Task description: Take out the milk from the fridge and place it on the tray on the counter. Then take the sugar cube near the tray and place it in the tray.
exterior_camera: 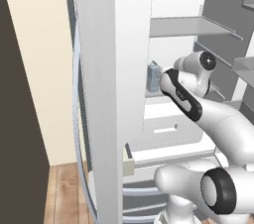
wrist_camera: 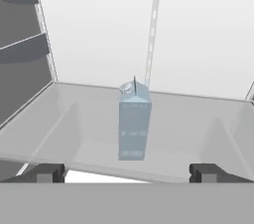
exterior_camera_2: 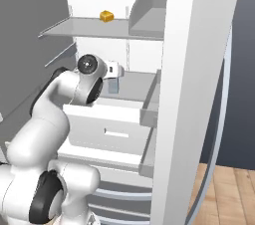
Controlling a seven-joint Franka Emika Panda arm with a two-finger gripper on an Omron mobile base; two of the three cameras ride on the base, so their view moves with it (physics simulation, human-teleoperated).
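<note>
Milk [wrist_camera: 134, 121] upright on a grey fridge shelf [wrist_camera: 74, 134], centre of the hand view, gabled top up, standing alone and clear of the side walls. In the left base view the milk [exterior_camera: 153, 77] shows at mid-frame, partly hidden behind the edge of the white door [exterior_camera: 111, 69]; in the right base view a sliver of it [exterior_camera_2: 114, 85] sits just below the wrist.

End effector [wrist_camera: 127, 172] wide open, fingertips [wrist_camera: 47, 172] low in the hand view, set either side of the milk's line but short of it, not touching.

Arm [exterior_camera: 218, 124] reaches into the fridge [exterior_camera_2: 119, 0]. White drawers [exterior_camera_2: 112, 129] below the shelf. Small yellow block [exterior_camera_2: 106, 16] on the upper shelf, upper left of the right base view.
</note>
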